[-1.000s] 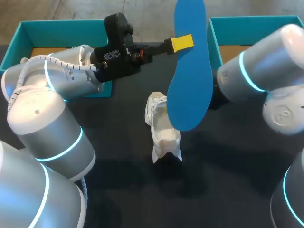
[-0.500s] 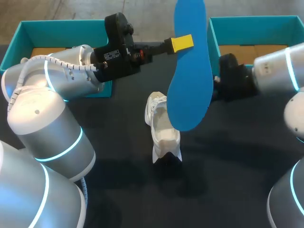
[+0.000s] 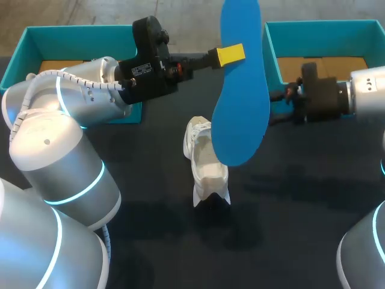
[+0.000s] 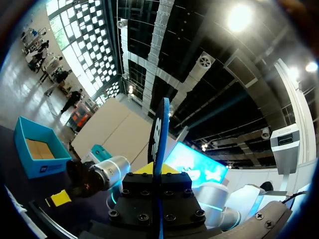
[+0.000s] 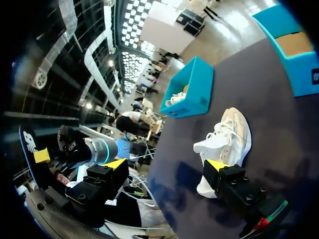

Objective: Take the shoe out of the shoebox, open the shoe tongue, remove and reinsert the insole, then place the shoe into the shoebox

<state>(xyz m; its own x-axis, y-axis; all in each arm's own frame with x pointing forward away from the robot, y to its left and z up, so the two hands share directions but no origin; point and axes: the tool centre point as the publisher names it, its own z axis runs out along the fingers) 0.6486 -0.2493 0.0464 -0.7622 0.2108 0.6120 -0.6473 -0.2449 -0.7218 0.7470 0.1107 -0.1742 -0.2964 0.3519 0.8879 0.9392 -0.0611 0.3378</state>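
Head view: left gripper (image 3: 231, 54) is clamped on the blue insole (image 3: 240, 114) near its upper end. The insole hangs upright with its long axis almost vertical, and its lower end crosses in front of the white shoe (image 3: 206, 165). The shoe rests on the dark table (image 3: 289, 229), its long axis running roughly away from me. It lies between the left shoebox (image 3: 36, 36) and the right shoebox (image 3: 313, 27), inside neither. The right arm (image 3: 325, 99) ends just beside the insole's right edge, above the table.

Left wrist view: the insole shows edge-on, rising straight out from between the two fingers, which press it from both sides.

Right wrist view: the right gripper (image 5: 167, 167) has its yellow tips spread wide with nothing between them. The shoe lies ahead of and below it, close to one finger, laces up.

Reinsertion likely turns on bringing the insole's lower end down in line with the shoe's opening. The empty right gripper looks nearer the shoe and better placed to steady it.
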